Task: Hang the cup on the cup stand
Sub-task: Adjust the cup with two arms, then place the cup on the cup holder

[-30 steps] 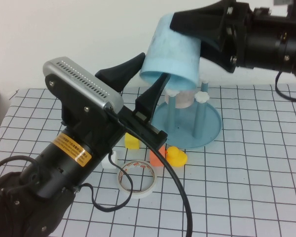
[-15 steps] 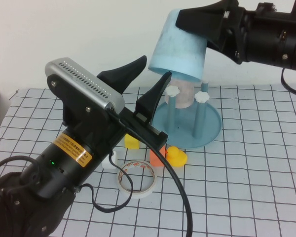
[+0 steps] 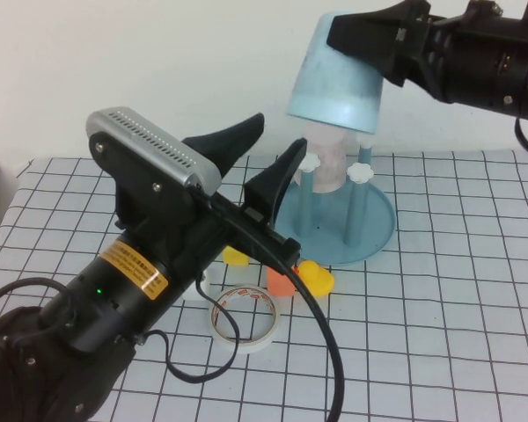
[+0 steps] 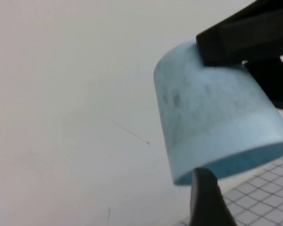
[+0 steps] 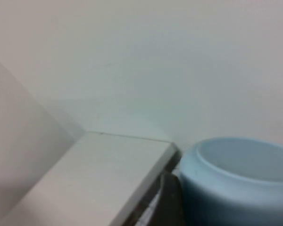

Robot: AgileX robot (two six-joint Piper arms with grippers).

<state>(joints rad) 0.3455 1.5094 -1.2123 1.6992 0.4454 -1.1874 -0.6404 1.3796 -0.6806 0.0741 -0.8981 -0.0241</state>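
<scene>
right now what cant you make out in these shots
- Pale pink cup on the cup stand: high view, top hidden by the light blue cup in the right gripper.
- Yellow cube: mostly behind the open, empty left gripper.
- Stand pegs: outside both wrist views.

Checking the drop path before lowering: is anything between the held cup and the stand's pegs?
Nothing visible. The right claw holds the cup mouth-down above the cup stand; the open left claw hangs off to the side.
</scene>
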